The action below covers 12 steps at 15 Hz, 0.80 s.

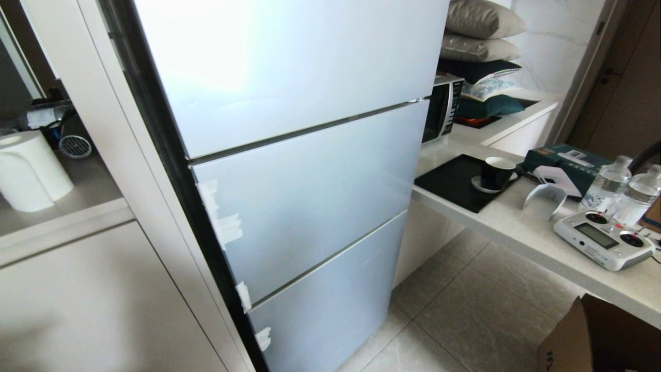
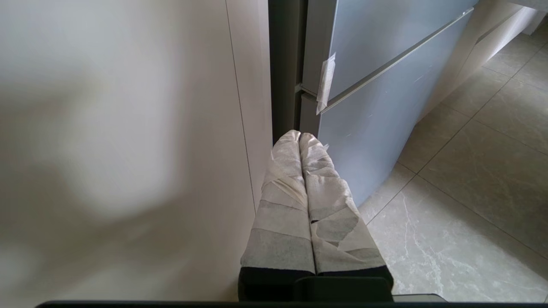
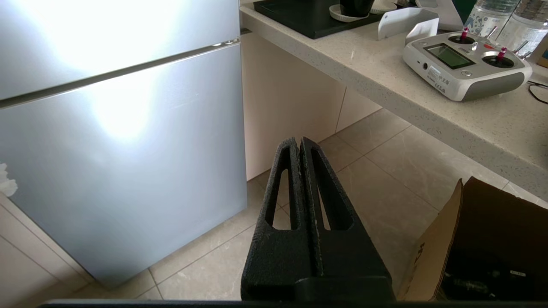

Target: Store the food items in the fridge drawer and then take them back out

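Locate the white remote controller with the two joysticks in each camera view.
Head view: remote controller at the right edge, on the counter.
Left wrist view: not in it.
Right wrist view: upper right, on the counter.
Shared landmark: the closed blue-grey fridge door fronts, seen in all three.

We are in a home kitchen. We see a tall pale blue-grey glossy fridge (image 1: 289, 170) with closed door fronts, a silver microwave oven (image 1: 442, 106) on a white speckled stone surface (image 1: 521, 227), a black cup on a white saucer (image 1: 497, 173), white cabinet doors (image 1: 93, 305) and a grey tiled floor (image 1: 480, 310).
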### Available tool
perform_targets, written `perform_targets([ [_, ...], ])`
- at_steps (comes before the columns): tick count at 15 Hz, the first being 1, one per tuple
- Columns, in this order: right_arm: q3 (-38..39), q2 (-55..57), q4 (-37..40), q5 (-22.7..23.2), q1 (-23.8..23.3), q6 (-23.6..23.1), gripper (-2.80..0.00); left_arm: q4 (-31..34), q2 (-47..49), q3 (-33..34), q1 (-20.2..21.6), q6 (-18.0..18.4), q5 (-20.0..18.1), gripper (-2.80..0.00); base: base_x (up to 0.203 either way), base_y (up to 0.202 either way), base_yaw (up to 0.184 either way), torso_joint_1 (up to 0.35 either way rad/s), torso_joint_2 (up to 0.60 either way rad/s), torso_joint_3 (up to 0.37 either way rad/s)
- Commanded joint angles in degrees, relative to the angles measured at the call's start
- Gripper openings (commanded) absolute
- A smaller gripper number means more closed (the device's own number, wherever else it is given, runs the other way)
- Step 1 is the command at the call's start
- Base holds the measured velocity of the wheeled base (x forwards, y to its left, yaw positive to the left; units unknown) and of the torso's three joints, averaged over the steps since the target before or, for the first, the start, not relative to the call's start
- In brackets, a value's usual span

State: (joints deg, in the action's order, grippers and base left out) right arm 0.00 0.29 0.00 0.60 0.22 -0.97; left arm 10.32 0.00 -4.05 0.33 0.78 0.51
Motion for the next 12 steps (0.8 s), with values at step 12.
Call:
perform_targets([
  [12, 0.0, -0.3, 0.0, -0.4, 0.0, 0.3, -2.8, 0.1, 0.1, 0.0, 0.0, 0.2, 0.0, -2.8, 0.0, 0.0, 0.0, 0.0, 0.0, 0.0],
])
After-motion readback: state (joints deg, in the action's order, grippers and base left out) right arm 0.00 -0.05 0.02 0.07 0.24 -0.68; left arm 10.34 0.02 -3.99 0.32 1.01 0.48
